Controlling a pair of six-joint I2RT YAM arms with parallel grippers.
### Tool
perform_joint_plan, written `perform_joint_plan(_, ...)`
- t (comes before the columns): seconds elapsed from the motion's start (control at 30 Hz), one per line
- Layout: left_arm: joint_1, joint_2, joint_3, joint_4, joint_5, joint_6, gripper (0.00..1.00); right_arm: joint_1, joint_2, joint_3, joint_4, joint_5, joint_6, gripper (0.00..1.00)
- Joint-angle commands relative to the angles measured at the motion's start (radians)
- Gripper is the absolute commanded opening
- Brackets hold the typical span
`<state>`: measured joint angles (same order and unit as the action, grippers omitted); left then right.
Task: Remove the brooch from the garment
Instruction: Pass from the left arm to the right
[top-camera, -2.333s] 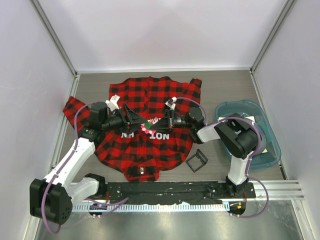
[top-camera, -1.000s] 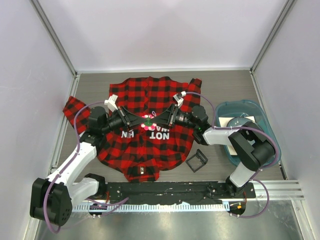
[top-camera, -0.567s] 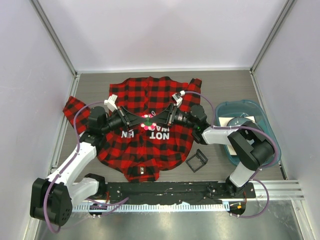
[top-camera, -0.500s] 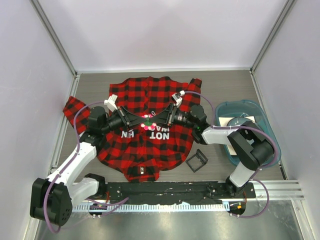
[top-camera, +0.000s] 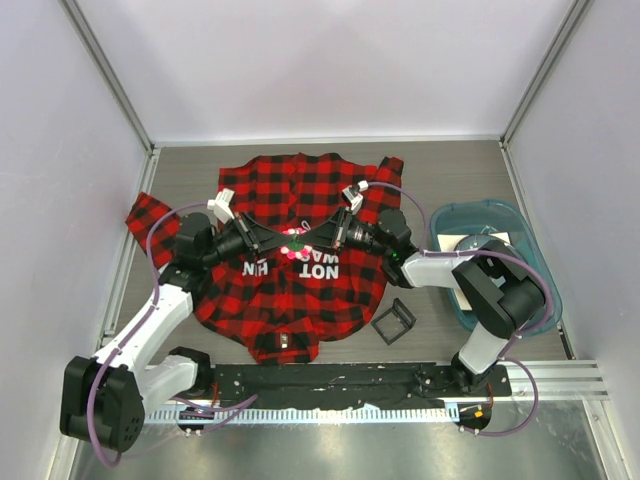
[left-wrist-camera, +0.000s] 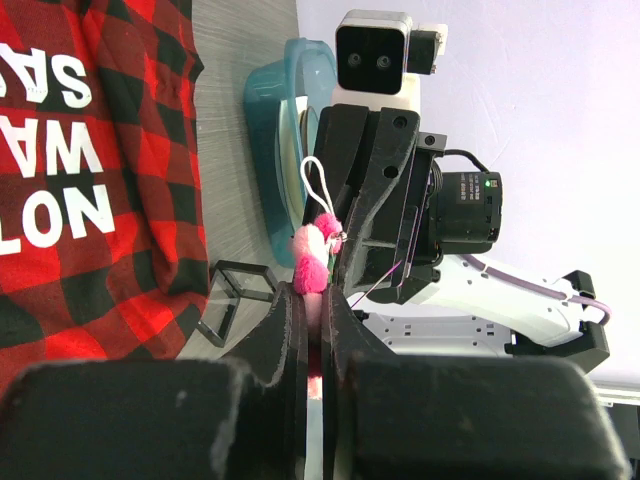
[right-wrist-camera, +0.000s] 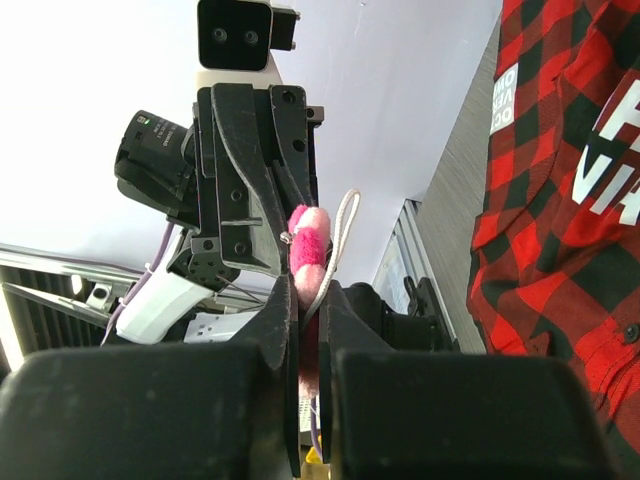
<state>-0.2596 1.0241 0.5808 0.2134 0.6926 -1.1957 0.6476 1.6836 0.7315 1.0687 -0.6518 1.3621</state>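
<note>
Brooch above garment on grey table

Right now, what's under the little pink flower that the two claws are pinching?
The garment lies under the brooch, near its white lettering. The left gripper and right gripper cover the exact spot of cloth beneath.

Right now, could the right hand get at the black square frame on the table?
Probably yes. The black frame lies uncovered near the right arm's base. But the right hand is busy, shut on the brooch together with the left hand.
</note>
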Motion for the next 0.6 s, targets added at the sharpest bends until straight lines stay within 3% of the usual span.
perform_joint_plan(0.0, -0.015, -0.009, 0.005, -0.052, 0.004, 0.053, 0.03, 0.018, -0.01, 0.045, 0.091, 0.012, -0.012, 0.01)
perform_joint_plan(0.03, -0.015, -0.009, 0.014, -0.083, 0.001, 0.071, 0.08, 0.018, -0.013, 0.042, 0.086, 0.014, -0.018, 0.01)
perform_joint_plan(0.07, -0.015, -0.015, 0.036, -0.116, -0.016, 0.099, 0.2, 0.018, -0.021, 0.039, 0.079, 0.018, -0.021, 0.01)
perform_joint_plan(0.17, -0.013, -0.045, 0.066, -0.235, -0.068, 0.183, 0.42, 0.017, -0.031, 0.031, 0.065, 0.026, -0.029, 0.01)
perform_joint_plan(0.27, -0.015, -0.073, 0.096, -0.325, -0.099, 0.261, 0.53, 0.017, -0.036, 0.025, 0.053, 0.041, -0.035, 0.01)
perform_joint_plan(0.33, -0.02, -0.082, 0.103, -0.361, -0.114, 0.303, 0.76, 0.015, -0.041, 0.023, 0.05, 0.053, -0.035, 0.01)
perform_joint_plan(0.37, -0.032, -0.084, 0.111, -0.365, -0.12, 0.317, 0.82, 0.017, -0.039, 0.022, 0.048, 0.057, -0.034, 0.01)
perform_joint_plan(0.43, -0.055, -0.088, 0.119, -0.373, -0.151, 0.35, 0.87, 0.017, -0.036, 0.023, 0.047, 0.064, -0.028, 0.01)
perform_joint_plan(0.57, -0.09, -0.105, 0.129, -0.375, -0.211, 0.38, 0.86, 0.014, -0.039, 0.02, 0.042, 0.073, -0.024, 0.01)
